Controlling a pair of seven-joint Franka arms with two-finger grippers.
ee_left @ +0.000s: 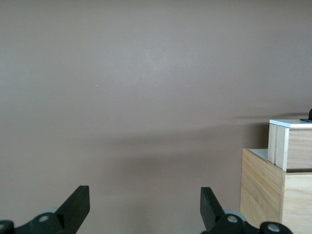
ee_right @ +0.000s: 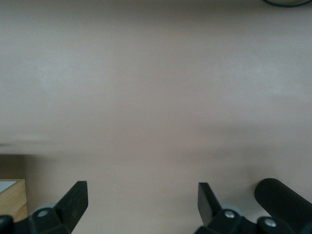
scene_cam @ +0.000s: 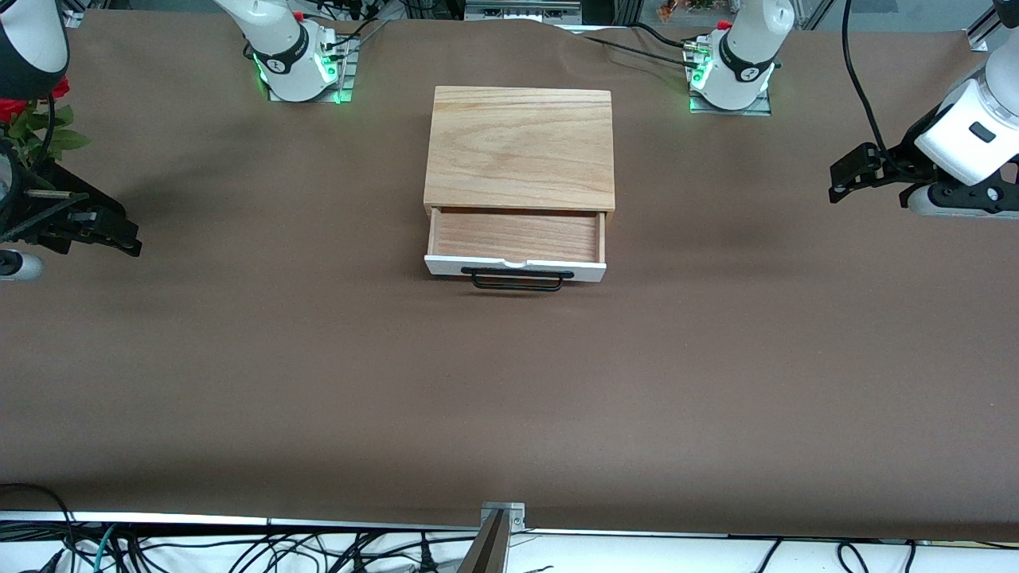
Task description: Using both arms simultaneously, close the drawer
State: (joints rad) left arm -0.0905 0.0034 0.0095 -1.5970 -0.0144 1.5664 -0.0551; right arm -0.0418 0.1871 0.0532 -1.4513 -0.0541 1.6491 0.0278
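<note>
The light oak cabinet [scene_cam: 521,147] sits mid-table between the arm bases. Its drawer [scene_cam: 516,239] is pulled partly out toward the front camera, showing an empty wood tray, a white front panel and a black bar handle [scene_cam: 517,278]. My left gripper [scene_cam: 845,179] hangs open and empty over the table at the left arm's end, well apart from the cabinet. My right gripper [scene_cam: 119,235] hangs open and empty over the right arm's end. The left wrist view shows the cabinet and the drawer's side [ee_left: 287,146] past open fingers [ee_left: 78,202]. The right wrist view shows a cabinet corner [ee_right: 12,197].
Brown cloth covers the whole table [scene_cam: 509,398]. A red flower with green leaves [scene_cam: 36,123] stands at the right arm's end near the right gripper. Cables lie along the front edge below the table and between the bases.
</note>
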